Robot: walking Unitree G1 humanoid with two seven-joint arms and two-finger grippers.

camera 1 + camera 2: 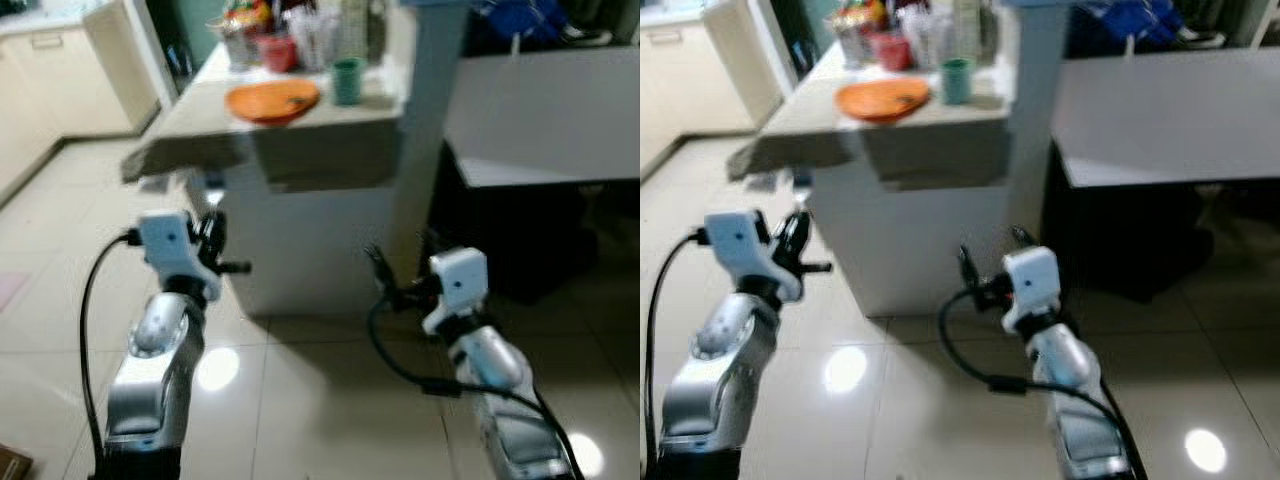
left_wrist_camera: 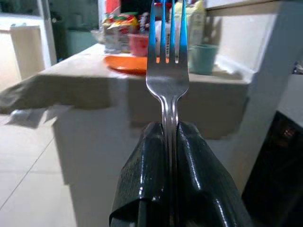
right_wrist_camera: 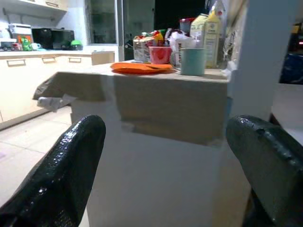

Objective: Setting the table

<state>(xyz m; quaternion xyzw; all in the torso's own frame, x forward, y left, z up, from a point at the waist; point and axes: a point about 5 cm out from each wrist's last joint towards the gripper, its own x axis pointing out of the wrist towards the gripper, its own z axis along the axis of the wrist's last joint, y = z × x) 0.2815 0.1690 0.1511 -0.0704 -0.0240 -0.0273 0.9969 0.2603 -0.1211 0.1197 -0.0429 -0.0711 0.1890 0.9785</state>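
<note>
Silver arms fill the lower part of both eye views, one at lower left, one at lower right

1. Fork (image 2: 167, 75): clamped by its handle between the two black fingers (image 2: 142, 184) of the left gripper (image 1: 212, 240), tines standing free beyond the fingertips. In the left eye view the gripper sits at centre left of the frame, over the tiled floor (image 1: 300, 400), short of the counter (image 1: 200, 110).
   - Handling judgement: polished metal, stiff, light, and likely slippery. The present hold on the handle looks correct; a grip nearer the tines would leave no room to lay it flat.
   - Risk judgement: the thin handle could pivot between the fingers if knocked against the counter edge.

2. Right gripper (image 1: 400, 270): at lower centre right of the left eye view, near the base of the counter. Its fingers (image 3: 61, 175) stand wide apart with nothing between them.

3. Counter: upper centre of the frame. On it lie an orange plate (image 1: 272, 100), a green cup (image 1: 347, 80) just beside it toward the right, a red cup (image 1: 277, 52) behind the plate, and blurred bottles and packets (image 3: 208, 23) at the back.

4. Surroundings: a grey table (image 1: 550, 110) at upper right, well apart from the plate; pale kitchen cabinets (image 1: 50, 80) at upper left.

5. Task judgement: the fork is not yet placed. A sensible spot would be on the grey table at right
</note>
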